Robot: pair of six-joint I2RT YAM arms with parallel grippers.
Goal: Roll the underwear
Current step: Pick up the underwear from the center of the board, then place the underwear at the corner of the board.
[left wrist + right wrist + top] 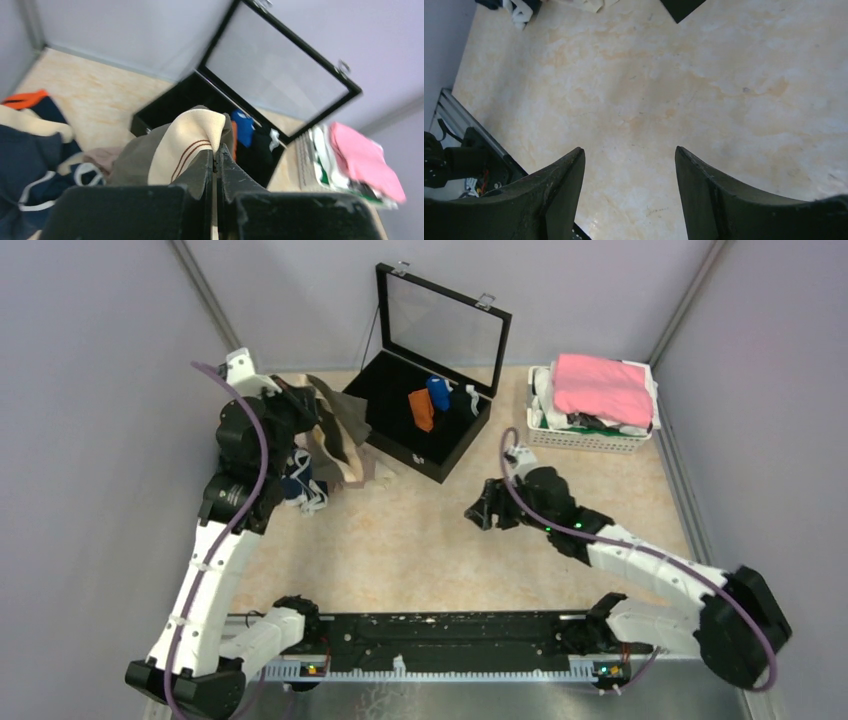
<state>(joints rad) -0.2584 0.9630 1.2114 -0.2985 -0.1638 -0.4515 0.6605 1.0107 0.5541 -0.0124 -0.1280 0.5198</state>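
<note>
worktop [724, 75]: smooth, beige marbled look, faint sheen. olive-brown underwear [187, 137]: soft matt cloth, tan waistband. box lid [440, 325]: glossy clear pane, black frame. basket [585, 440]: white plastic lattice. right claw [629, 150]: matt black plastic, scuffed.

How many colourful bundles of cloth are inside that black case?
2: an orange one and a blue one just behind it, near the case's middle. Darker pieces could be hidden against the black lining.
</note>
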